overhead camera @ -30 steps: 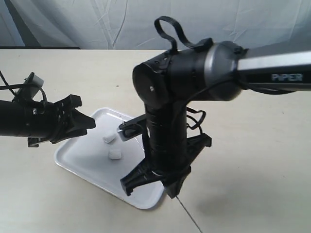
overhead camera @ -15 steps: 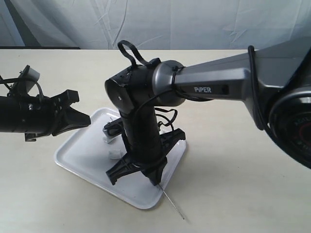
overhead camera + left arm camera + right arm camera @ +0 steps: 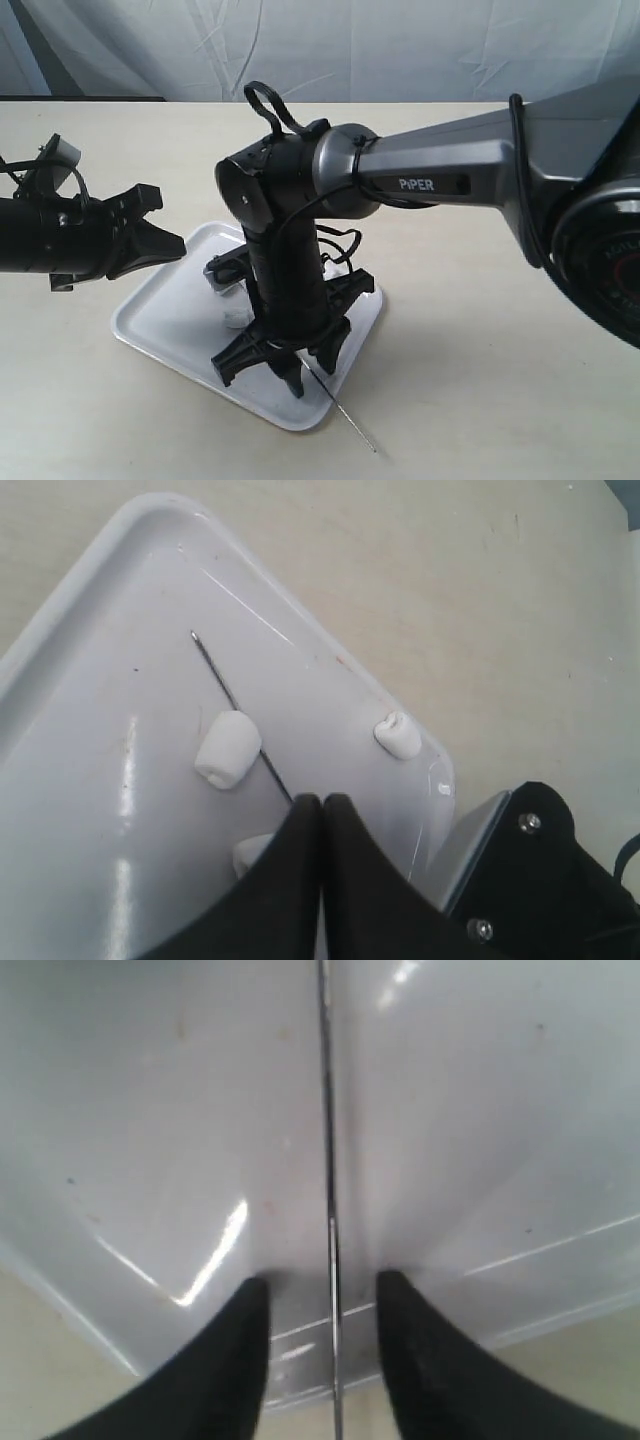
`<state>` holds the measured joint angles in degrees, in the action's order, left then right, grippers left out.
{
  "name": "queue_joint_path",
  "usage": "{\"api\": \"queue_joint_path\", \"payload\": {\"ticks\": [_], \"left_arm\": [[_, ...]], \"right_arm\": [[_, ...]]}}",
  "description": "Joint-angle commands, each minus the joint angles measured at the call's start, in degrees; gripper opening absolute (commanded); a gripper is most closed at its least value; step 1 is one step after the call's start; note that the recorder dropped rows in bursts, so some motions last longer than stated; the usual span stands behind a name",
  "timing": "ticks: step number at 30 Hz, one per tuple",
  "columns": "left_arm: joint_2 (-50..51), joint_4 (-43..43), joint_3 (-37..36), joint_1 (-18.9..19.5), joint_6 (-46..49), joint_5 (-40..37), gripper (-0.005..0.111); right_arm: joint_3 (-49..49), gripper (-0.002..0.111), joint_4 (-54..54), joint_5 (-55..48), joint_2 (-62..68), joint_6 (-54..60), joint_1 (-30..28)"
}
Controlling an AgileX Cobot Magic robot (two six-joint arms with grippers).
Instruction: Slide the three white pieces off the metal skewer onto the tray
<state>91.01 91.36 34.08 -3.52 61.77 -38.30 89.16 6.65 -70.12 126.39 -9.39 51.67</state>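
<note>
White and glossy, the tray (image 3: 150, 328) lies flat on a beige table (image 3: 500, 400), with a pale cloth (image 3: 400, 50) hanging behind. The right gripper (image 3: 310, 372) points straight down onto the tray's near side, its black fingers (image 3: 225, 1360) set narrowly apart. The metal skewer (image 3: 326, 1110) lies on the tray floor in the gap between them, and neither finger touches it. In the exterior view the skewer's end pokes out over the tray's near rim, above the table.

The left gripper (image 3: 172, 245) hangs tilted downward at the tray's left edge, above the rim. Its fingertips (image 3: 300, 825) are pressed together and hold nothing that can be seen. In the left wrist view the skewer runs bare from its pointed tip across the tray floor, then passes out of sight behind those fingertips.

The three white pieces (image 3: 228, 750) are all on the tray. One lies right against the skewer — whether the wire goes through it or only alongside cannot be told. A second (image 3: 398, 735) sits apart from the skewer, close to the rim. The third (image 3: 255, 852) is half hidden behind the left fingers. From the exterior view only a piece or so shows — the right arm covers the rest.
</note>
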Motion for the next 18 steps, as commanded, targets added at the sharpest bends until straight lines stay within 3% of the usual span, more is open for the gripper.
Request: {"api": "queue_joint_path", "payload": {"ticks": [1,14,18], "left_arm": [[-0.32,0.44,0.03,0.0,-0.14,-0.07,0.0],[-0.32,0.31,0.03,0.0,0.07,-0.07,0.0],[-0.32,0.05,0.03,0.0,0.32,-0.07,0.0]], "right_arm": [[0.32,0.065,0.58,0.16,-0.27,0.89,-0.37],[0.32,0.062,-19.83,0.16,-12.71,-1.17,-0.37],[0.32,0.053,-24.0,0.16,-17.51,-3.78,-0.37]]}}
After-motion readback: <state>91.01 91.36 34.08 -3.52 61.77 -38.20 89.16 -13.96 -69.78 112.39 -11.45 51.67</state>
